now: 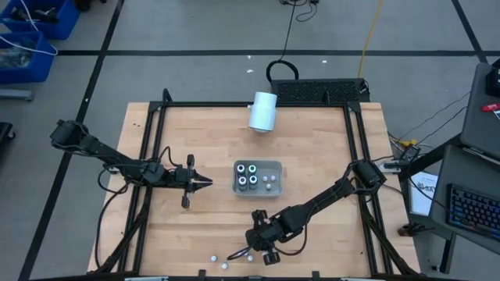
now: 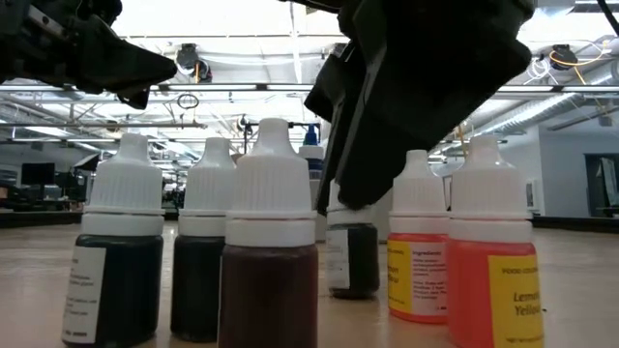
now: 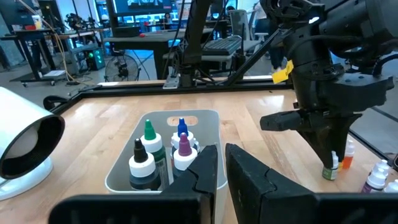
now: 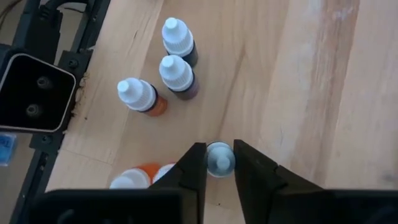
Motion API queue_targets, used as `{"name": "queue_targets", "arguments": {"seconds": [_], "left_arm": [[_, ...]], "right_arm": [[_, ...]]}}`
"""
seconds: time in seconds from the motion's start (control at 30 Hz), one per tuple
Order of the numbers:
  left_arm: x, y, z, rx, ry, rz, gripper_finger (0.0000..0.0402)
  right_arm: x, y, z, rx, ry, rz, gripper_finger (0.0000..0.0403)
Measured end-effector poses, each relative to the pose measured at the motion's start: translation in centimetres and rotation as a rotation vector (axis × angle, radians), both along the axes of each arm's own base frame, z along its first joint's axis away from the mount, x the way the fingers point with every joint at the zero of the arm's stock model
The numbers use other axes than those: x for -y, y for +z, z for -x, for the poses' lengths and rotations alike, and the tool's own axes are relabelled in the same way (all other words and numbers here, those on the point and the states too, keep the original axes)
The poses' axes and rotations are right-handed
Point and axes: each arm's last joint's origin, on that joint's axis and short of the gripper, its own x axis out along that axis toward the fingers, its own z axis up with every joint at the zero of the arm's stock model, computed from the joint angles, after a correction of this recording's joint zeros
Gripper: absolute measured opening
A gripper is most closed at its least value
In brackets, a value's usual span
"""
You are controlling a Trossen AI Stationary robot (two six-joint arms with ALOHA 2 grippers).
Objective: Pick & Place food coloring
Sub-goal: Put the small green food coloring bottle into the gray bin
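Pale wood planks make up the table (image 1: 312,172), framed by dark rails. In the high view, the grey tray (image 1: 275,166) sits at the middle of the frame and holds part of the food coloring (image 1: 248,174): four dark bottles with pale tops at its left end and three small white tops at its right. A large white cylinder (image 1: 262,111) lies on its side above the tray, near the upper edge of the table.

The rest of the small bottles stand loose along the bottom edge of the frame, a few white caps (image 1: 212,255) showing left of the right gripper (image 1: 248,251). That gripper points down at lower centre. In the right wrist view its two dark fingers (image 4: 193,168) stand on either side of one bottle's white cap (image 4: 219,156), touching or almost touching it, so the pincer is pinching that bottle or is just about to; the bottle's base stays hidden. Three more bottles stand apart in the upper left of that view, and two caps (image 4: 134,180) sit at the lower left.

The low view shows six bottles in a row, dark ones at left, orange ones (image 2: 493,280) at right.

The left gripper (image 1: 205,183) hovers at middle left of the high view, its tips pressed together and holding nothing, pointing at the tray.
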Motion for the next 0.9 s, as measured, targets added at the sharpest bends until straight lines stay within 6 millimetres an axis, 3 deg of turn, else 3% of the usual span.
{"name": "queue_targets", "arguments": {"seconds": [0.1, 0.3, 0.43, 0.5, 0.63, 0.9], "left_arm": [[0.0, 0.0, 0.0, 0.000, 0.000, 0.000, 0.0037], [0.0, 0.0, 0.0, 0.000, 0.000, 0.000, 0.0037], [0.0, 0.0, 0.0, 0.000, 0.000, 0.000, 0.0037], [0.0, 0.0, 0.0, 0.000, 0.000, 0.000, 0.0037], [0.0, 0.0, 0.0, 0.000, 0.000, -0.003, 0.0037], [0.0, 0.0, 0.0, 0.000, 0.000, -0.010, 0.0037]], "right_arm": [[0.4, 1.6, 0.1, 0.043, 0.012, -0.001, 0.0049], [1.8, 6.5, 1.5, 0.147, 0.014, 0.098, 0.0048], [4.0, 10.7, 3.5, 0.223, -0.087, 0.261, 0.0047], [5.5, 11.8, 4.5, 0.244, -0.135, 0.311, 0.0047], [9.2, 12.0, 5.8, 0.266, -0.217, 0.302, 0.0046], [15.8, 7.5, 7.0, 0.254, -0.320, 0.222, 0.0046]]}}
